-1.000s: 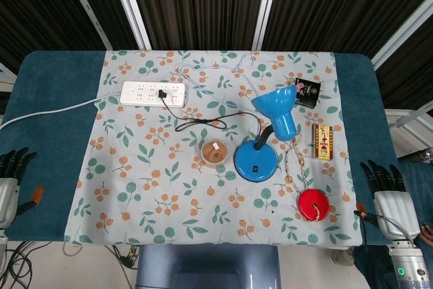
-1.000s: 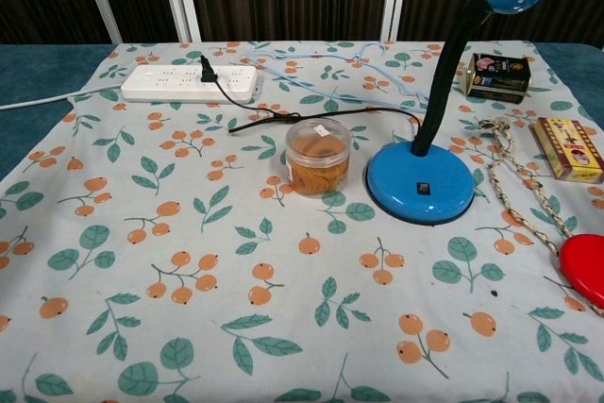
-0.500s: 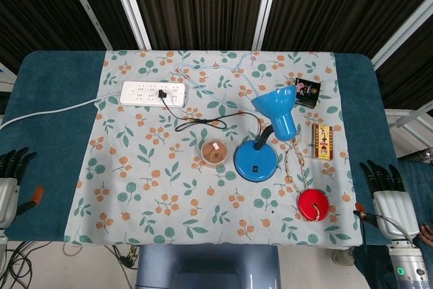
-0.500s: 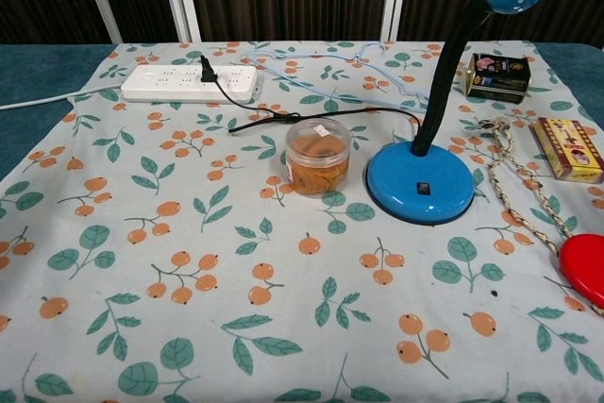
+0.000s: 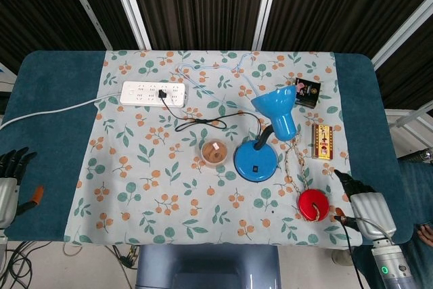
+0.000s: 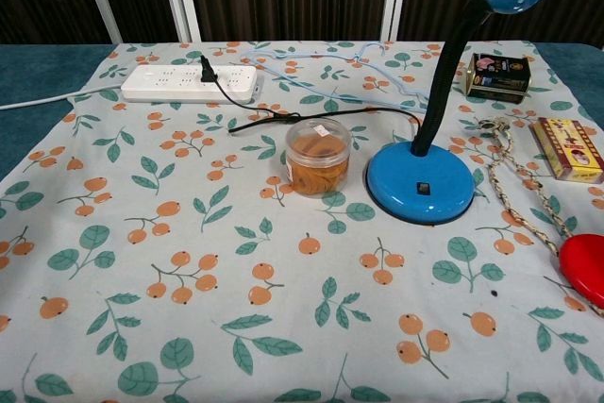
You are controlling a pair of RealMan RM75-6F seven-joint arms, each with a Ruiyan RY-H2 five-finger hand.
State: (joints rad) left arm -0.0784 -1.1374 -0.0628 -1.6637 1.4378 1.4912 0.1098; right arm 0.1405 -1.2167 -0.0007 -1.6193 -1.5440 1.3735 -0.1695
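The right hand point(image 5: 362, 202) hovers just beside the red disc point(image 5: 313, 205), over the worktop point(image 5: 47, 120) edge, holding nothing; how far its fingers spread I cannot tell. That disc lies near the blue lamp point(image 5: 264, 141), tied to a braided rope point(image 5: 295, 164). The left hand point(image 5: 8, 184) sits far from the lamp, fingers apart and empty.

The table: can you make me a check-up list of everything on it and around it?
Surface: teal table under a floral cloth.
Job's things: red disc on braided rope, nearest the right hand.
Clutter: blue desk lamp, clear snack jar, dark tin, yellow box.
Hands: left hand over the table's left end, holding nothing; right hand at the cloth's edge, fingers unclear.
Cables: lamp cord plugged into the white power strip.
Surroundings: dark blinds.
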